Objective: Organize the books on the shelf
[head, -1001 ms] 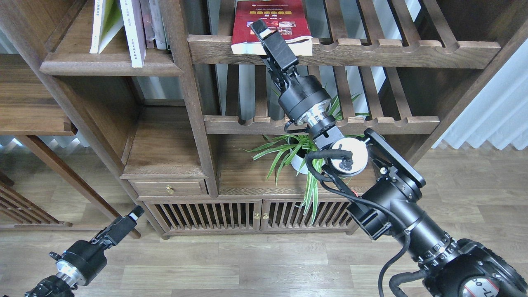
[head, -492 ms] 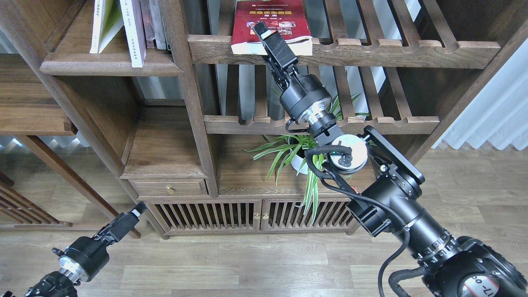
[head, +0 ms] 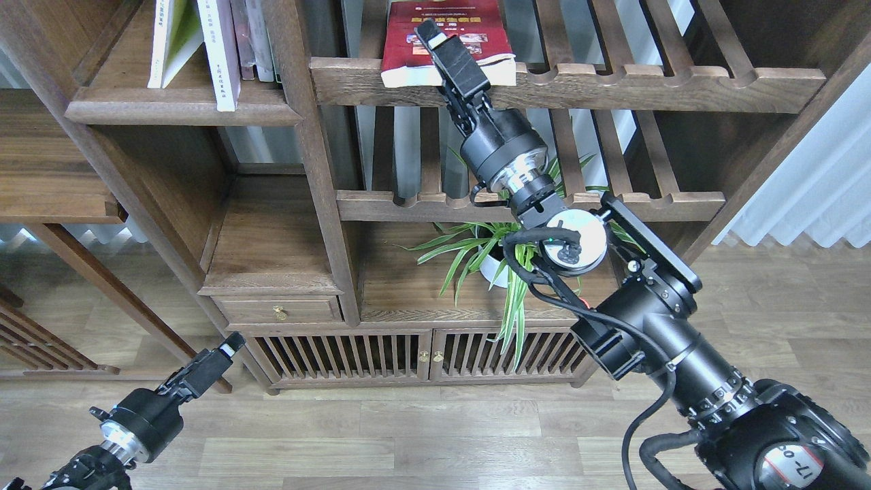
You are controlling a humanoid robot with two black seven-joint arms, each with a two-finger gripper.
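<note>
The dark red book [head: 469, 37] lies flat on the top slatted rack, its front edge overhanging the notched rail. My right gripper [head: 435, 39] reaches up to it. One finger lies on the cover, the other is hidden under the book, and the gripper looks shut on it. The yellow-green book [head: 171, 41] and the white-lavender book [head: 223, 58] stand on the solid shelf [head: 184, 105] at upper left. My left gripper [head: 228, 344] hangs low at bottom left, away from everything. Its fingers cannot be told apart.
A thick upright post [head: 309, 156] separates the shelf from the slatted racks [head: 612, 85]. A potted spider plant [head: 490, 252] stands on the cabinet top under my right forearm. Several more books [head: 255, 41] stand to the right of the white-lavender one. A drawer [head: 279, 312] and slatted doors sit below.
My right gripper has moved slightly up and further in, and the dark red book has shifted up with it. My left gripper has risen a little.
</note>
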